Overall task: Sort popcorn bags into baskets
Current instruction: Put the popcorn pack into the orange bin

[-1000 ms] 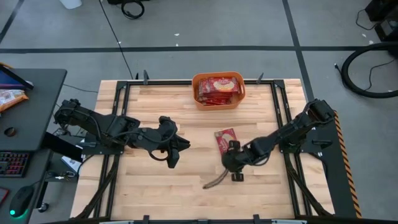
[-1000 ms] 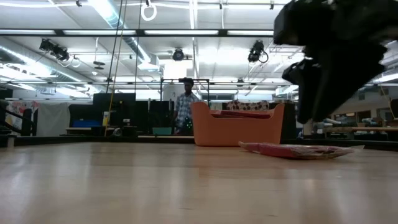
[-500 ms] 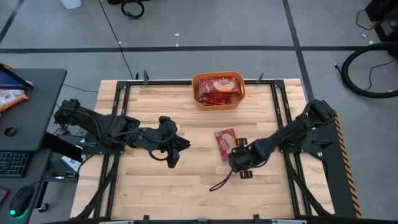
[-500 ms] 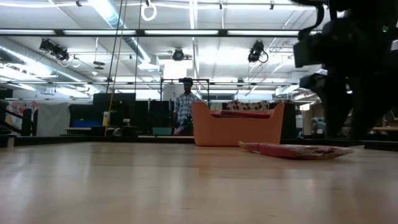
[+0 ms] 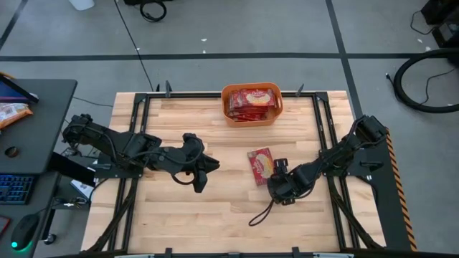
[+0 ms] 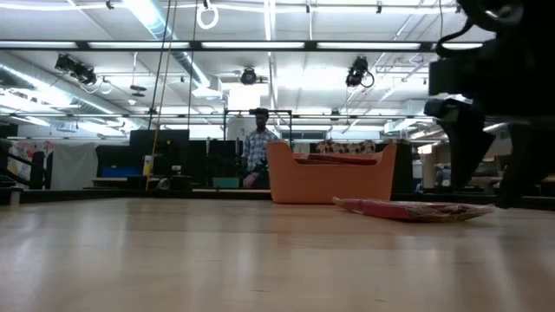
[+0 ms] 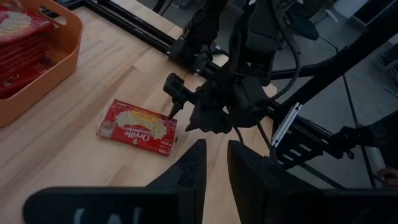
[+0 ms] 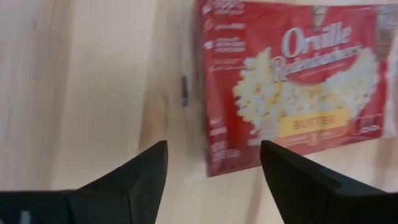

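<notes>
The right gripper (image 5: 278,166) hangs low over the wooden desk (image 5: 215,208) with its fingers (image 8: 137,177) spread wide, just beside the near edge of a lone red popcorn bag (image 5: 260,164) lying flat and not gripped. The left gripper (image 5: 200,180) waits over the desk's left half, its fingers (image 7: 193,165) only slightly parted and holding nothing. Farther back, at the far edge, the orange basket (image 5: 252,104) holds a stack of popcorn bags (image 5: 252,104).
</notes>
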Motion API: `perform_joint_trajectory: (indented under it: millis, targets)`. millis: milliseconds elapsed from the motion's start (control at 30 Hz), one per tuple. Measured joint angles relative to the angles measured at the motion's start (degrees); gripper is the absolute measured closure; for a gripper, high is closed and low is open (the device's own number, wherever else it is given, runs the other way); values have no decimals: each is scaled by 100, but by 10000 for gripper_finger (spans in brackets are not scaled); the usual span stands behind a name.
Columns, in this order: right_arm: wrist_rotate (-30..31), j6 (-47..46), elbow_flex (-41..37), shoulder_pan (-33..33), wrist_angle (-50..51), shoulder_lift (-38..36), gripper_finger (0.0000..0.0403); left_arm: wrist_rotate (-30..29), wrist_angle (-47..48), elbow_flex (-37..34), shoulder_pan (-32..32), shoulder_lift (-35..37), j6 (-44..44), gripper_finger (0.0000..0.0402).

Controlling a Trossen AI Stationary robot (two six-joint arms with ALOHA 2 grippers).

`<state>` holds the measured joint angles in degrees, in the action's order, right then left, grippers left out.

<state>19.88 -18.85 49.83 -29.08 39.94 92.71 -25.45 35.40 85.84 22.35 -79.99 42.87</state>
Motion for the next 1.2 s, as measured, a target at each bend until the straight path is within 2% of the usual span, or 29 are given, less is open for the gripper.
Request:
perform_joint_trajectory:
  millis: [200,500,1067,1200]
  targets:
    - [67,-202,-309,-119,-203,1,146,0,0,0,0,0,0,333]
    - [618,-88,-314,-114,-378,2,152,-41,0,0,0,0,-4,333]
    - [573,76,-685,3,-1091,-2,153,-44,2,0,0,0,-13,333]
    - [576,180,-687,43,-1126,-4,167,-44,2,0,0,0,-15,333]
